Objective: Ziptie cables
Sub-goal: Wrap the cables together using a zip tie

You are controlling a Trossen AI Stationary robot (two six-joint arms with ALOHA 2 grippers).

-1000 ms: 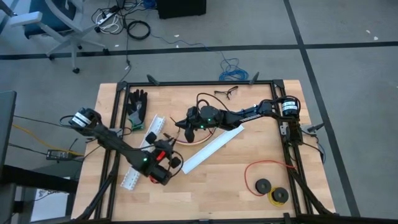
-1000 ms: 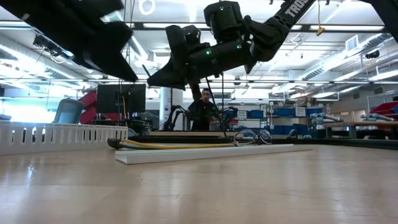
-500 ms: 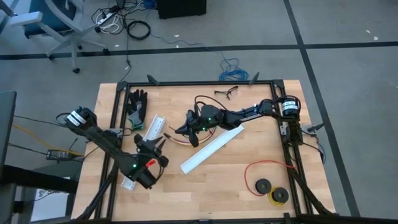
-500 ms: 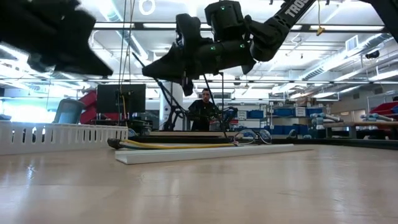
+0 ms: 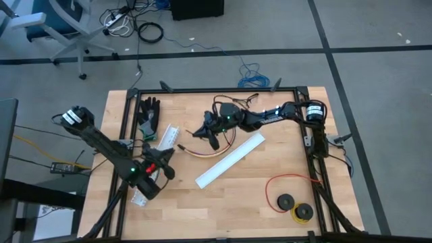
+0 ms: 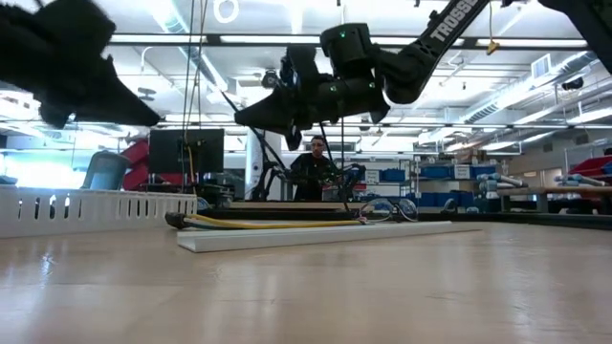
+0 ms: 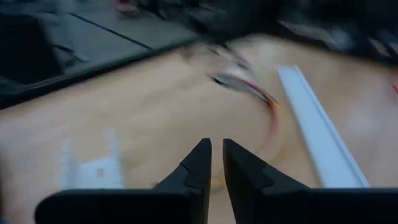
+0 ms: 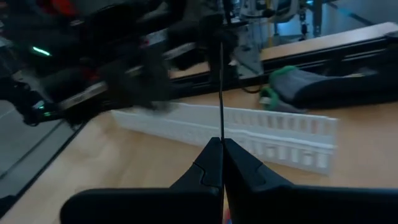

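The cables (image 5: 202,153) are a thin coloured bundle lying in a curve on the table's middle, also in the left wrist view (image 7: 261,96) and the low view (image 6: 273,224). My right gripper (image 5: 208,132) hovers above their far side, pointing toward the table's left, shut on a thin black zip tie (image 8: 221,93). My left gripper (image 5: 162,164) is over the slotted channel at the table's left, clear of the cables. Its fingers (image 7: 215,144) are nearly together with only a slit between them, on nothing. My right gripper (image 8: 221,142) pinches the black zip tie between its two fingers, with the strip (image 8: 221,127) standing straight out past the tips. The tie is lifted clear of the table. Which end of it the fingers have, I cannot tell.
A plain white channel (image 5: 229,159) lies diagonally beside the cables. A slotted white channel (image 5: 164,138) and a black glove (image 5: 148,115) are at the left. A red wire loop (image 5: 290,181) with black spools (image 5: 287,201) sits near right. Glasses (image 5: 246,100) lie at the far edge. A person (image 6: 316,167) is behind the table.
My left gripper has swung toward the table's left edge, from beside the cables' near end to over the slotted channel. My right gripper has stayed nearly in place, still shut on the zip tie. The cables have stayed put.
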